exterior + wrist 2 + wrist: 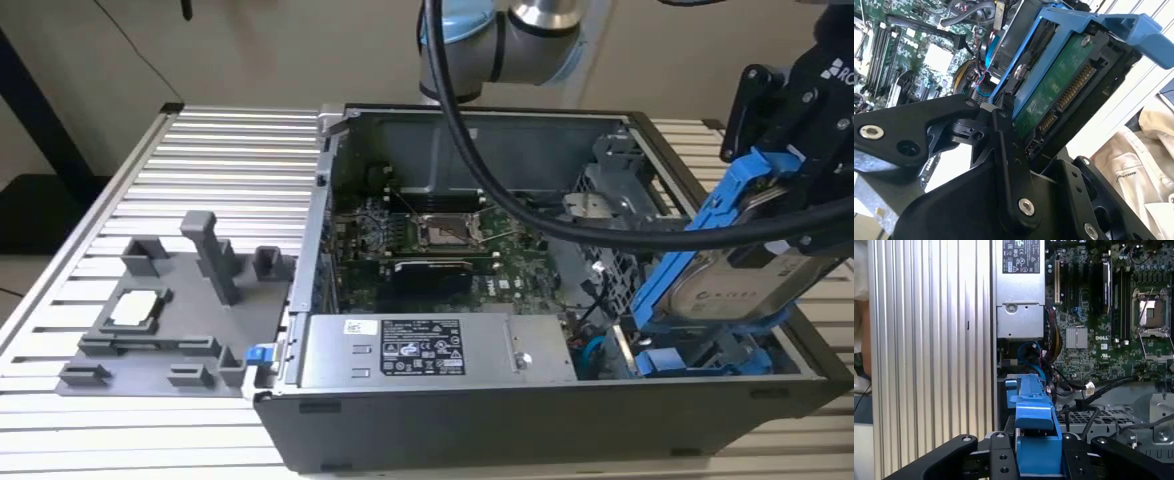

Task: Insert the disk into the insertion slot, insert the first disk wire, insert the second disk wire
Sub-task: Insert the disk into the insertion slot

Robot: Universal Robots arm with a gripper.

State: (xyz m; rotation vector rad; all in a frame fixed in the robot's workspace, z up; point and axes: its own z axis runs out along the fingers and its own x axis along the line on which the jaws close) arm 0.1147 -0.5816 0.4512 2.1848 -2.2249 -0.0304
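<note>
Beside the grey power-supply box with a black-and-white sticker (414, 350), on the exterior view's right, the silver-grey disk in its bright blue plastic carrier (727, 270) stands steeply tilted, long axis rising rightward, its pale label's print unreadable. The black gripper (790, 195) has its fingers clamped on the upper end.

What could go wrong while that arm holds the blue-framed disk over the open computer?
The gripper holds the disk tilted, so it might jam against the case going in. Loose wires lie close by and could get pinched. The arm's black cable sags across the case and might snag.
</note>
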